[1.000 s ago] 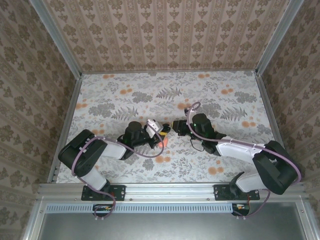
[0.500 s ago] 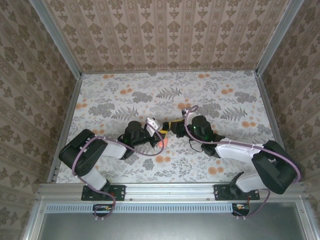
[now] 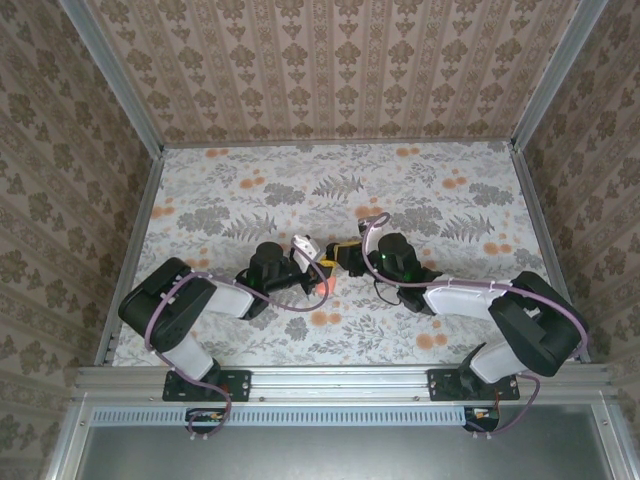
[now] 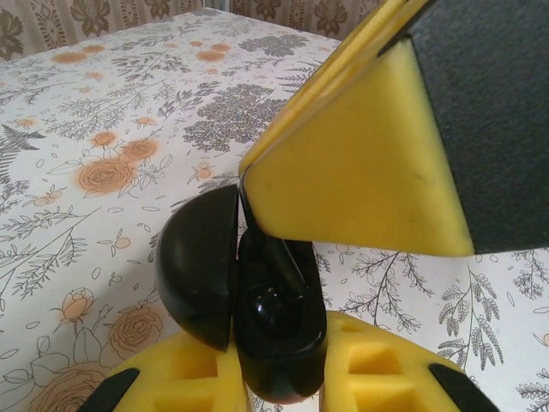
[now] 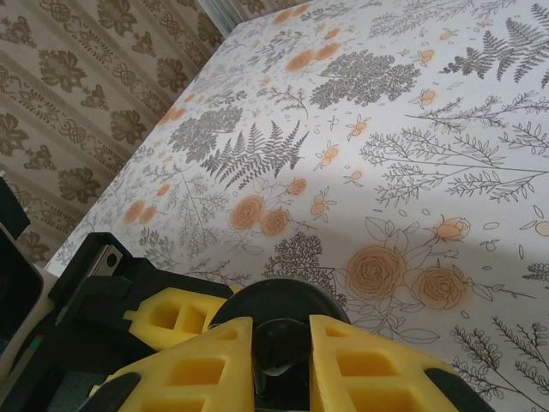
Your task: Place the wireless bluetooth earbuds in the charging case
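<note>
My left gripper (image 4: pixel 283 371) is shut on the charging case (image 4: pixel 274 343). In the left wrist view the case shows as a black hinged shell with its lid (image 4: pixel 199 266) swung open to the left and a salmon-pink sliver at its base. From above, a salmon-pink patch (image 3: pixel 322 287) lies under the left gripper (image 3: pixel 316 268). My right gripper (image 5: pixel 280 354) is shut on a small black earbud (image 5: pixel 279 342). Its yellow finger (image 4: pixel 360 172) hangs right over the open case, and the earbud (image 4: pixel 287 257) reaches down into the glossy cavity. The right gripper (image 3: pixel 341 257) meets the left one tip to tip.
The floral tablecloth (image 3: pixel 420 190) spreads out behind and to both sides of the grippers. Patterned walls (image 3: pixel 330 70) and metal rails close the table in on three sides. The left gripper's yellow finger (image 5: pixel 171 322) sits close to the lower left of the right jaws.
My right gripper has moved left with the earbud until its tips meet the left gripper over the open case. The left arm has held still.
</note>
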`<state>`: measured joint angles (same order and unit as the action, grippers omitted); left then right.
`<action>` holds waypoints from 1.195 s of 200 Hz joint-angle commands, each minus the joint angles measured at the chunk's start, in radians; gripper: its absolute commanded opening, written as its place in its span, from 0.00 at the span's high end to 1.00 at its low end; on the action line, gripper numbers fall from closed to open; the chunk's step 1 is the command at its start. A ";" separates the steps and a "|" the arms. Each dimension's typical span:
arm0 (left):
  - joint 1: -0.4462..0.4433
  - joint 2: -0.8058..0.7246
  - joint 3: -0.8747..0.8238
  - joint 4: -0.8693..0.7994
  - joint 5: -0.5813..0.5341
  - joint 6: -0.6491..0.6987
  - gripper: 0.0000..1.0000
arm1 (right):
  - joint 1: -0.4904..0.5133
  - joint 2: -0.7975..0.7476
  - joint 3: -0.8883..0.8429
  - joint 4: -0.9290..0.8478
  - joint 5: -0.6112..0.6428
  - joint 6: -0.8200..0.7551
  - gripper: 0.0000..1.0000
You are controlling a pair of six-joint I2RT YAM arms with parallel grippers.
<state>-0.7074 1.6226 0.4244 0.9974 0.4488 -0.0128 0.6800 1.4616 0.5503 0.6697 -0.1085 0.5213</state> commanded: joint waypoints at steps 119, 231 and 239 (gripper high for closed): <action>-0.005 -0.058 0.015 0.036 0.014 -0.029 0.92 | 0.032 -0.019 -0.022 -0.015 0.044 -0.102 0.81; -0.006 -0.087 0.022 0.009 0.018 -0.015 0.91 | 0.039 -0.013 -0.017 -0.015 0.019 -0.114 0.72; -0.006 -0.088 0.023 0.006 0.018 -0.012 0.91 | 0.039 -0.013 -0.018 -0.013 0.017 -0.114 0.71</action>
<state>-0.7074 1.5745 0.4244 0.9668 0.4492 -0.0307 0.7116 1.4586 0.5457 0.6865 -0.0784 0.4210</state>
